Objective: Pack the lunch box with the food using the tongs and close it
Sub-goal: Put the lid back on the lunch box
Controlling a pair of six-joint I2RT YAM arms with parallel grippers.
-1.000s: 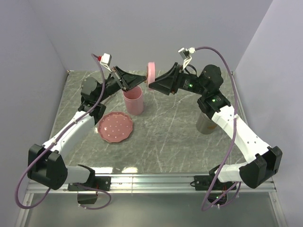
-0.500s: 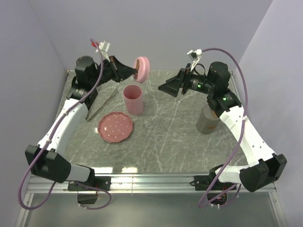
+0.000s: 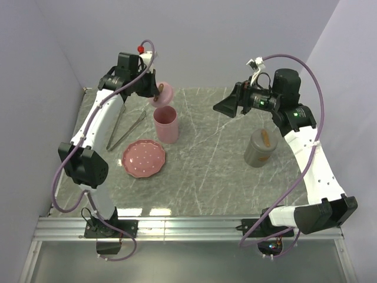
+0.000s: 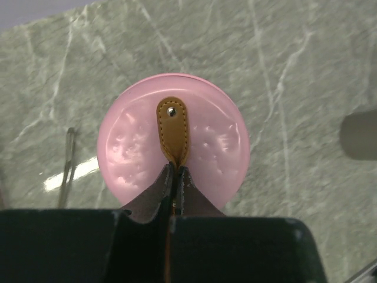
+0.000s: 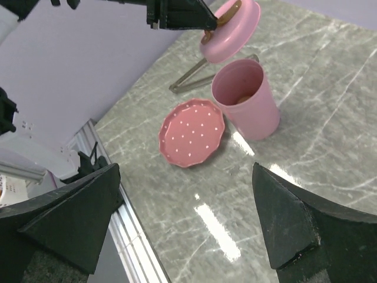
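- Here's the worktop [image 3: 212, 171]: grey-green marbled stone with pale veins, glare patches along the near edge.
- Back left, the pink lunch box [image 3: 166, 126] stands upright on it, a tall round tub with its mouth open.
- Just in front of that and slightly left, the pink dotted plate [image 3: 143, 158] lies flat, close to the tub but apart from it.
- Left of the tub, the tongs [image 3: 128, 131] lie flat, arms splayed towards the back wall, joined end nearest the plate.
- Over on the right, well apart, a grey canister [image 3: 258, 151] stands upright, lidded, with a brown tab on top.
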